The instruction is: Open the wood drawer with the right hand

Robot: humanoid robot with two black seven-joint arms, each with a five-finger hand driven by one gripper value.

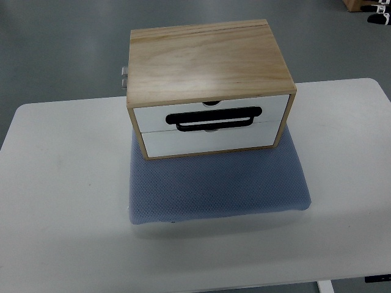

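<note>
A light wooden drawer box (204, 61) stands on a blue-grey mat (217, 183) at the middle of the white table (61, 195). Its front faces me with two white drawer fronts, one above the other. A black loop handle (215, 118) lies across the seam between them. Both drawers look pushed in flush with the wooden frame. A small metal fitting (124, 76) sticks out at the box's back left side. Neither of my hands shows in the top view.
The mat reaches forward of the box toward me. Bare table lies to the left, right and front of the mat. Grey floor lies beyond the table, and an object (366, 7) sits at the top right corner.
</note>
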